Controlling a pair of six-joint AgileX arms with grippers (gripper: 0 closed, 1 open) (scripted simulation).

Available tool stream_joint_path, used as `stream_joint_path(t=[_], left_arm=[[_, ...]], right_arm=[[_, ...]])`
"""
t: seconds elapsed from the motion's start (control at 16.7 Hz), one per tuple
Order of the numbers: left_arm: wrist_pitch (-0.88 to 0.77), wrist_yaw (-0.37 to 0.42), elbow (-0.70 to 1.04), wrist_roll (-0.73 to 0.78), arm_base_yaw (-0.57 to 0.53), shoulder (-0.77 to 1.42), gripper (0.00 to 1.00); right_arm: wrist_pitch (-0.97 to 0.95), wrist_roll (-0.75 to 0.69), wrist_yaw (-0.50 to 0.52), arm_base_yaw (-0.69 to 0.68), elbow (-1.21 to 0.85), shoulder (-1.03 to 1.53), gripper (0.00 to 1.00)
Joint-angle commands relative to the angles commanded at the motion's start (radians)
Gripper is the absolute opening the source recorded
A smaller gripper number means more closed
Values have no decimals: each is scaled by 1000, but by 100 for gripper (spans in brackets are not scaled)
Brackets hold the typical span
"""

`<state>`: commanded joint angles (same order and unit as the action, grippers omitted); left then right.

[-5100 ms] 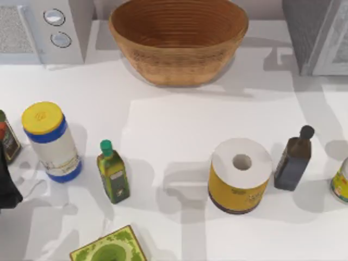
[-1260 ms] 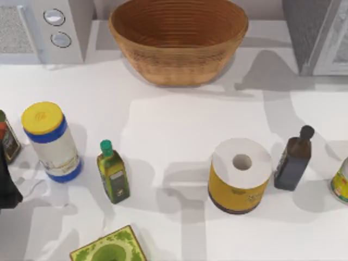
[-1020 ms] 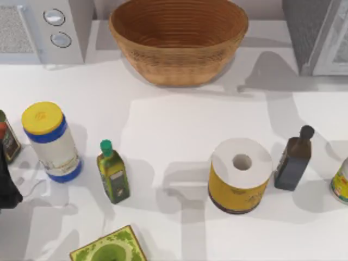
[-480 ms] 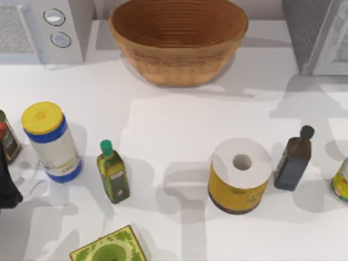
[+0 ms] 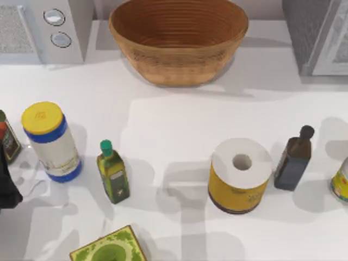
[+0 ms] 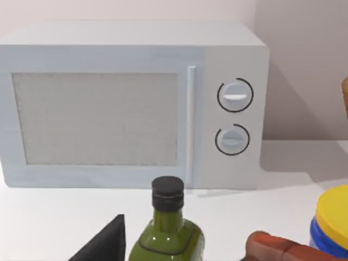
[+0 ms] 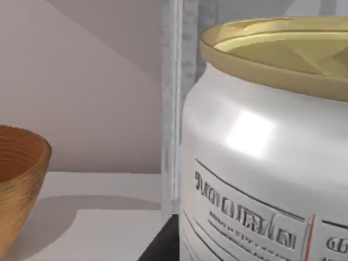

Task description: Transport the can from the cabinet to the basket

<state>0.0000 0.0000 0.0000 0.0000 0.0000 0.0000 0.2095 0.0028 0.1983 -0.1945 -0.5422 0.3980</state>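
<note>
The can [image 7: 261,163] looms very close in the right wrist view. It is silver-white with dark print, a thin red stripe and a dull metal top, and it stands upright. Right behind it rises the white door frame of the grey speckled cabinet [image 7: 171,109]. The cabinet [image 5: 321,32] stands at the table's back right in the top view. The tan wicker basket [image 5: 178,38] sits at the back middle with nothing inside, and its rim [image 7: 19,185] also appears beyond the can. My left arm [image 5: 5,185] rests at the table's left edge.
A white microwave [image 5: 49,27] fills the back left. Along the front stand a yellow-lidded white jar [image 5: 50,141], a green bottle [image 5: 112,173], a yellow-wrapped paper roll [image 5: 239,175], a dark bottle [image 5: 293,159] and a yellow-and-green-labelled can [image 5: 341,187]. A green box [image 5: 109,247] lies at the front edge.
The shadow on the table in front of the cabinet has slid off to the right. The objects on the table and the left arm have not moved.
</note>
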Motion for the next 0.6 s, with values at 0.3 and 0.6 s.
stream_joint_path(t=[0.3, 0.6], left_arm=[[0, 0, 0, 0, 0, 0, 100], [0, 0, 0, 0, 0, 0, 100]], right_arm=[[-148, -1, -140, 133, 397, -279, 0], [-210, -3, -198, 194, 542, -398, 0]])
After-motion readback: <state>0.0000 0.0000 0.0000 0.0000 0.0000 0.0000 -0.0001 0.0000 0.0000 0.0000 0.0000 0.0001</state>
